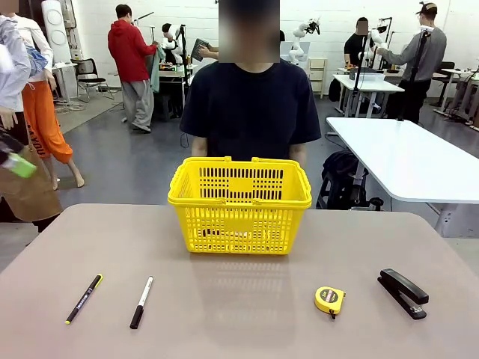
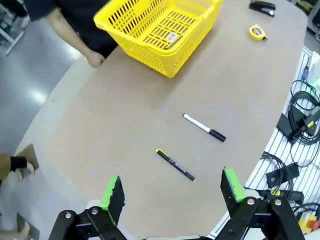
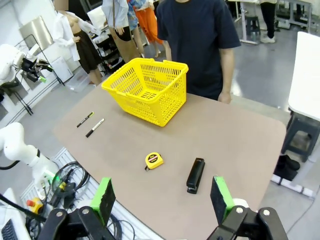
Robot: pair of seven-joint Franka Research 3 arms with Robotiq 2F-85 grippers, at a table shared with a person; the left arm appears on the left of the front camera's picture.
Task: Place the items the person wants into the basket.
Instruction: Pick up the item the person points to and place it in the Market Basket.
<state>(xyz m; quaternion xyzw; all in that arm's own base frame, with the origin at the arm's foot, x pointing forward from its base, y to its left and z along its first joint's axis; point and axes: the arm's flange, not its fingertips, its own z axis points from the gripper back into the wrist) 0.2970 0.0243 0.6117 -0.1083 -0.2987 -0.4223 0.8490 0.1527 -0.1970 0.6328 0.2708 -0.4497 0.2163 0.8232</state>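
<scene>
Stapler (image 3: 195,175) lies well beyond the right gripper's (image 3: 161,192) spread fingers (image 3: 103,199).

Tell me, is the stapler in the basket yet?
Out. The black stapler lies on the table, beside the tape measure, apart from the yellow basket.

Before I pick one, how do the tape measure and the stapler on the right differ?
The tape measure is round and yellow with a black centre; the stapler is long and all black. The tape measure is the smaller, the stapler longer. The tape measure lies nearer the middle of the table, the stapler nearer its right edge. Both lie flat on it, outside the basket.
</scene>
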